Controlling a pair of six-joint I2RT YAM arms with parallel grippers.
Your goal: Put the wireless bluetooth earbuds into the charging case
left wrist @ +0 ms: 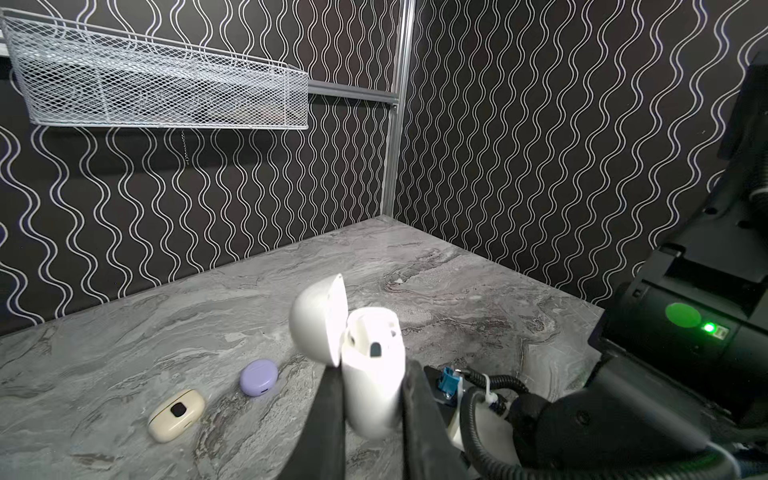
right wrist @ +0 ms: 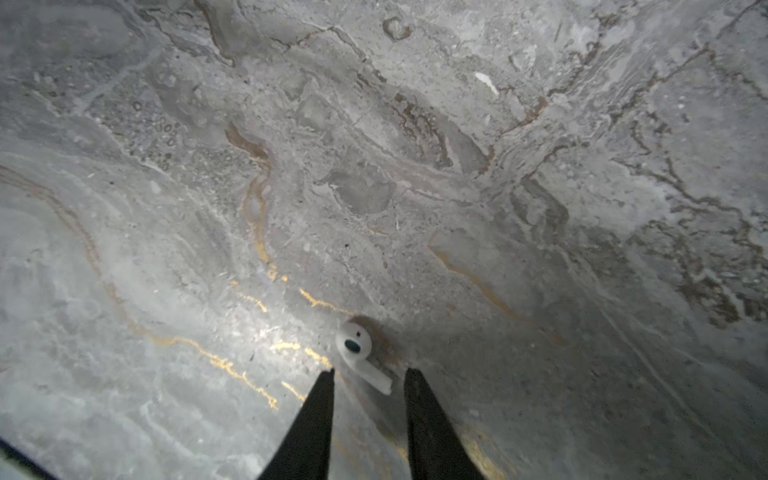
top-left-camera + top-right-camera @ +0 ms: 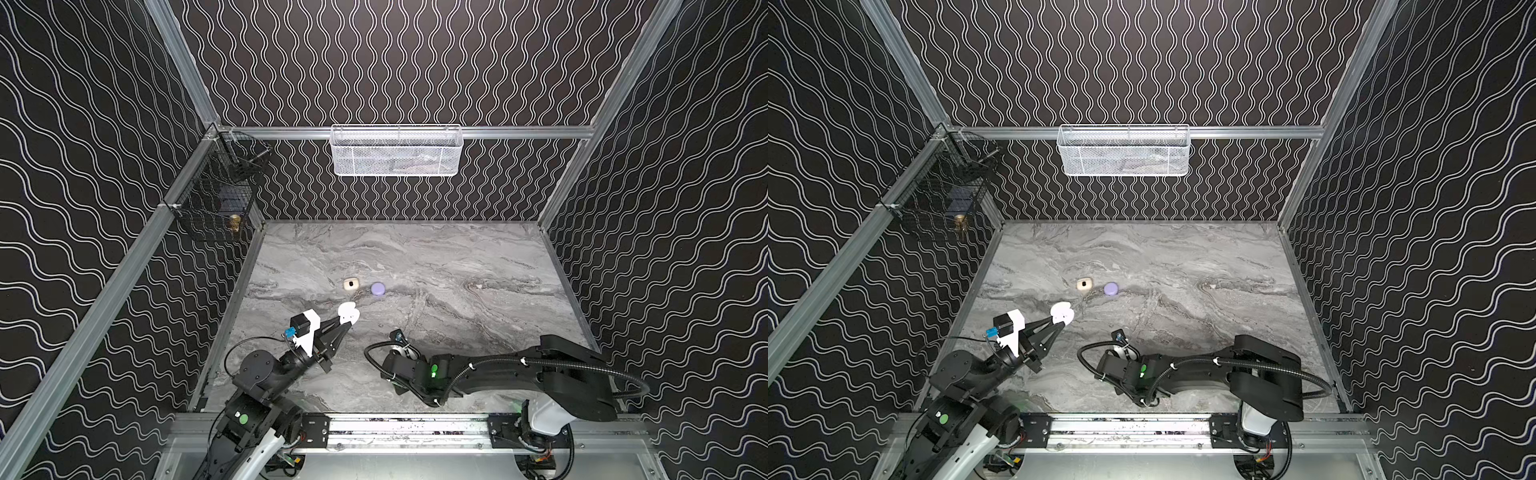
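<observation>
Nearest the camera runs the aluminium rail (image 3: 415, 428) that carries both arm bases, along the front edge of the grey marbled worktop (image 3: 457, 257).

Just beyond it the right arm folds low, its wrist turned down at the slab. In both top views the arm's own body hides its tips. The wrist view shows the right pincer (image 2: 370, 372) spread, its two dark fingers (image 2: 320, 415) apart. Between them lies the stem of a white earbud (image 2: 355, 347). Neither finger touches it. The earbud lies on its side on the worktop, its dark mesh spot facing up and its rounded head pointing away from the tips.

A little further in, on the left, the left pincer (image 3: 345, 326) is pressed onto the white charging case (image 3: 348, 313), one finger on each side of its body (image 1: 374, 390). The lid (image 1: 318, 320) is swung open to one side. A white piece with a dark spot shows in the case's mouth; whether it is a seated earbud I cannot tell.

Beyond that, near mid-worktop, a cream case (image 3: 351, 284) with a dark window lies just beside a lavender case (image 3: 377, 288). Both are shut and apart from each other.

Farthest off, a white mesh basket (image 3: 395, 151) hangs on the back wall and a black wire basket (image 3: 216, 195) hangs in the left corner.
</observation>
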